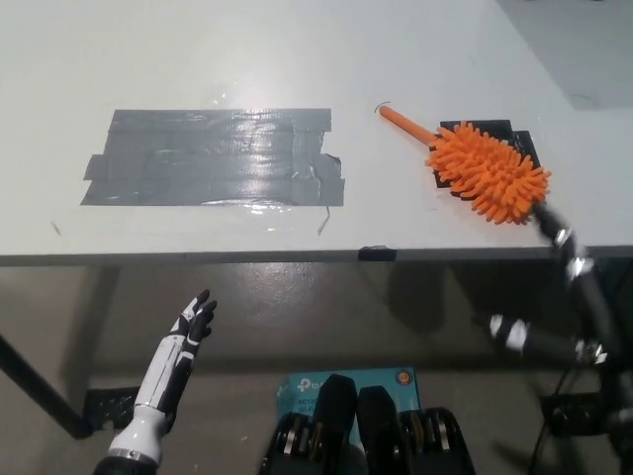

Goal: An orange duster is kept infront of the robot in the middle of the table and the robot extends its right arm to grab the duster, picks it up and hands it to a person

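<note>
The table [297, 59] is in front of me, wide and grey, with a big patch of silver tape [213, 158] left of its middle. The orange duster [485, 170] lies to my right side on a small black mat [514, 131], near the front edge, its handle pointing to the tape. I judge the task is at its beginning: nothing is grasped or lifted yet. My right hand [566, 240] reaches up at the table edge, just beside the fluffy head; I cannot tell how far it is open. My left hand [188, 336] rests in front of the table, fingers apart, holding nothing. Around the duster the surface is free.
</note>
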You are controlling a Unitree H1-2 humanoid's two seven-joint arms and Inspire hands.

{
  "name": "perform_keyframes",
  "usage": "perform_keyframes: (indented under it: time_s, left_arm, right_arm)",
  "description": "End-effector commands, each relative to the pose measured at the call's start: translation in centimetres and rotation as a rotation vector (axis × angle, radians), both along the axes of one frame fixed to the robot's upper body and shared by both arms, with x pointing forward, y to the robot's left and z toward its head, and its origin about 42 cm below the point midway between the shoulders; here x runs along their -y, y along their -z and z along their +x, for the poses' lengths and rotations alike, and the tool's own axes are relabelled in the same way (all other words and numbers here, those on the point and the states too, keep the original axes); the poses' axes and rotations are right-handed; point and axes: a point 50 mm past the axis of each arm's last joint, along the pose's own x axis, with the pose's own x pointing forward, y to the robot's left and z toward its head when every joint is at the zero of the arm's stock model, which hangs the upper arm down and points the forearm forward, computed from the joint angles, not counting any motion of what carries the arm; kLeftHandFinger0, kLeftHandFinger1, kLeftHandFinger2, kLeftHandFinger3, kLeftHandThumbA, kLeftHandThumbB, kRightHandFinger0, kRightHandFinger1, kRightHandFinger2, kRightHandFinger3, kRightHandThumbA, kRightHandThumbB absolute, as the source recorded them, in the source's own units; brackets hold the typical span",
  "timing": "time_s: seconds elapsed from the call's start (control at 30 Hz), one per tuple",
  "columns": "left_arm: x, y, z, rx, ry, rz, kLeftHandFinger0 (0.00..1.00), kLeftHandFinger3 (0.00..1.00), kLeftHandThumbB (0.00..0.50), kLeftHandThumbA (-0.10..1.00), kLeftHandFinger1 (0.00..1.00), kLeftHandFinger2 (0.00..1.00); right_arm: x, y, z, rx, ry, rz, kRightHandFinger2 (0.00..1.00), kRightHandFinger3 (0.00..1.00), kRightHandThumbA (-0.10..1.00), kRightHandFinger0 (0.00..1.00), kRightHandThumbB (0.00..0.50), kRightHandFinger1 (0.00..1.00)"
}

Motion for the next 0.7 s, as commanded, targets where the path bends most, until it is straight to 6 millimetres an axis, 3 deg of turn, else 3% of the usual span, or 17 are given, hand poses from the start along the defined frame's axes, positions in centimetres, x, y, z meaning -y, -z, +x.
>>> perform_keyframes:
  time_s: [0.0, 0.1, 0.23, 0.4, 0.43, 0.5, 0.67]
  left_arm:
    - [0.2, -0.6, 0.0, 0.061, 0.009, -0.002, 1.0, 1.0, 0.188, 1.0, 1.0, 1.0]
    - [0.3, -0.3, -0.2, 0.057, 0.007, -0.001, 1.0, 1.0, 0.195, 1.0, 1.0, 1.0]
    - [0.3, -0.5, 0.1, 0.062, 0.005, 0.0, 1.0, 1.0, 0.208, 1.0, 1.0, 1.0]
    - [0.3, -0.6, 0.3, 0.064, 0.01, 0.006, 1.0, 1.0, 0.204, 1.0, 1.0, 1.0]
    - [0.3, -0.6, 0.3, 0.064, 0.01, 0.005, 1.0, 1.0, 0.203, 1.0, 1.0, 1.0]
    - [0.4, -0.6, 0.3, 0.06, 0.012, -0.003, 1.0, 1.0, 0.196, 1.0, 1.0, 1.0]
    - [0.4, -0.7, 0.4, 0.06, 0.016, -0.011, 1.0, 1.0, 0.188, 1.0, 1.0, 1.0]
  right_arm:
    - [1.0, -5.8, 3.4, 0.042, 0.157, -0.179, 1.0, 1.0, 1.0, 1.0, 0.311, 1.0]
    - [1.4, -7.0, 6.5, 0.0, 0.193, -0.257, 1.0, 1.0, 1.0, 1.0, 0.326, 1.0]
    - [1.2, -8.7, 10.5, -0.049, 0.204, -0.315, 1.0, 1.0, 1.0, 1.0, 0.292, 1.0]
    - [0.7, -9.8, 15.5, -0.181, 0.207, -0.459, 1.0, 1.0, 1.0, 1.0, 0.316, 1.0]
    - [0.6, -9.8, 15.7, -0.186, 0.206, -0.459, 1.0, 1.0, 1.0, 1.0, 0.296, 1.0]
    - [0.3, -9.8, 16.7, -0.226, 0.204, -0.476, 1.0, 1.0, 1.0, 1.0, 0.327, 1.0]
    - [-0.7, -9.8, 19.5, -0.353, 0.2, -0.511, 1.0, 1.0, 1.0, 1.0, 0.336, 1.0]
